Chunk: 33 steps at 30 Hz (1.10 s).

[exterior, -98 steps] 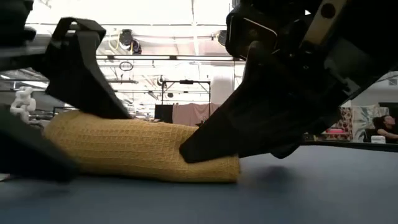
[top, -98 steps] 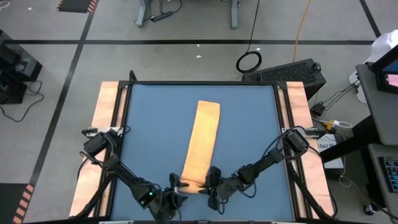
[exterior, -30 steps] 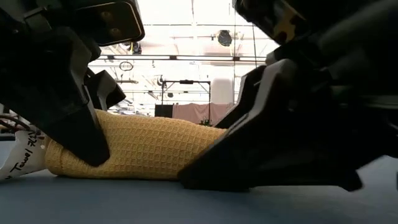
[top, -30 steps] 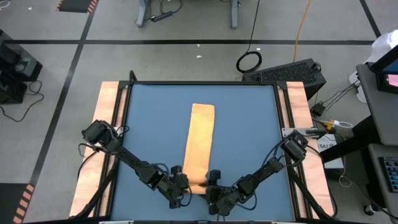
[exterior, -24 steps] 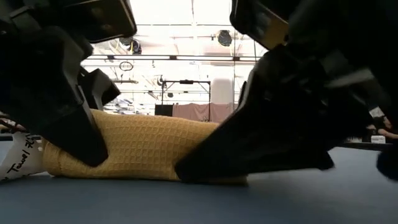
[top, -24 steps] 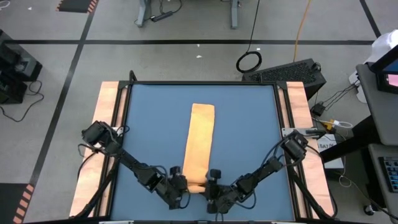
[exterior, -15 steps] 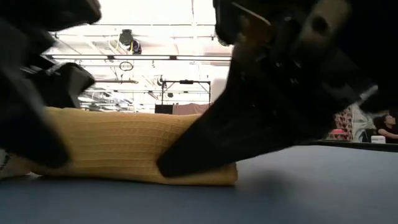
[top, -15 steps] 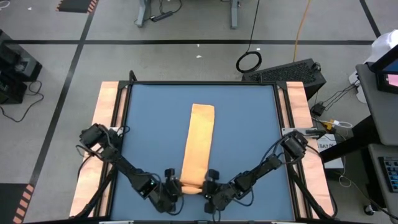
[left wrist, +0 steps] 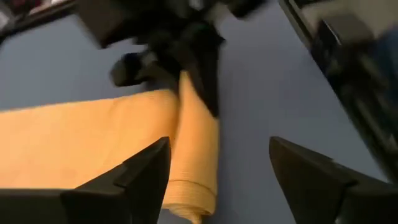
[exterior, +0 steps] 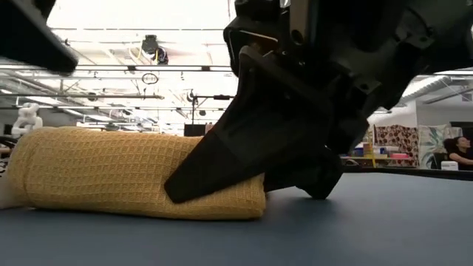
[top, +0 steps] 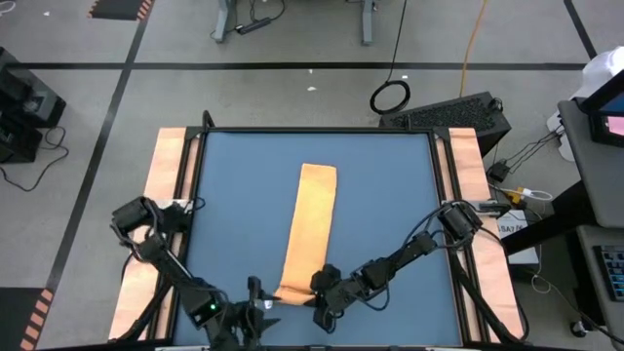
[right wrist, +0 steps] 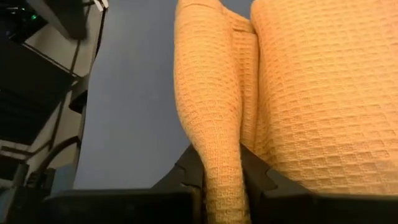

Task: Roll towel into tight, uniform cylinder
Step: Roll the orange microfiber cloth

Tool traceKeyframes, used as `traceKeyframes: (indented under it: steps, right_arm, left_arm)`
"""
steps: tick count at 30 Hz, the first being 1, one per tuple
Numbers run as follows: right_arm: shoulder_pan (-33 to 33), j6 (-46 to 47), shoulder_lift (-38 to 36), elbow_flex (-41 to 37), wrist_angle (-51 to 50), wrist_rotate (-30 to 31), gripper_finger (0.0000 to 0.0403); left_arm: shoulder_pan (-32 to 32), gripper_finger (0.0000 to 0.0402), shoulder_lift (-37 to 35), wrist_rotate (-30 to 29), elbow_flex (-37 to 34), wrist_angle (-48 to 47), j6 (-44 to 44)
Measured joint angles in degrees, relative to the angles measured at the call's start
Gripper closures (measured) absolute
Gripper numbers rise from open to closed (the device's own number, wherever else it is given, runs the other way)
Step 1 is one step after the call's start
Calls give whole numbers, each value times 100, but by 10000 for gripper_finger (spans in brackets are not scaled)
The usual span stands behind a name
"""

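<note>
Orange-yellow waffle-weave towel (top: 310, 222), 1 end rolled; right tool (right wrist: 222, 175) pinches the roll, left tool (left wrist: 217, 163) spread wide, empty.

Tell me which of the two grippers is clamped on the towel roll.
The right gripper: its fingers pinch the rolled end of the towel. The left gripper stands open, off the roll.
</note>
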Motion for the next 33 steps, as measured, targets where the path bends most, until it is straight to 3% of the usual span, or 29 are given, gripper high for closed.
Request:
traceKeyframes:
  steps: [4, 8, 18, 26, 29, 33]
  right_arm:
    - [-110, 111, -11, 0, -22, -359, 367]
    - [-130, 142, -15, 0, -27, -464, 367]
    - [-134, 250, -17, 0, -13, -604, 365]
    - [-132, 271, -40, -1, -21, -633, 365]
    - [-128, 261, -107, -13, -56, -626, 357]
    - [-55, -188, -399, -29, -354, -377, 318]
  left_arm:
    - [-20, 138, 440, -26, -2, 302, 614]
    - [22, 149, 736, -64, -2, 293, 682]
    - [162, 179, 809, -337, -2, 125, 806]
    - [523, 189, 790, 409, 9, -157, 598]
    - [613, 222, 785, 563, 14, -225, 386]
    - [695, 305, 772, 819, 27, -279, 185]
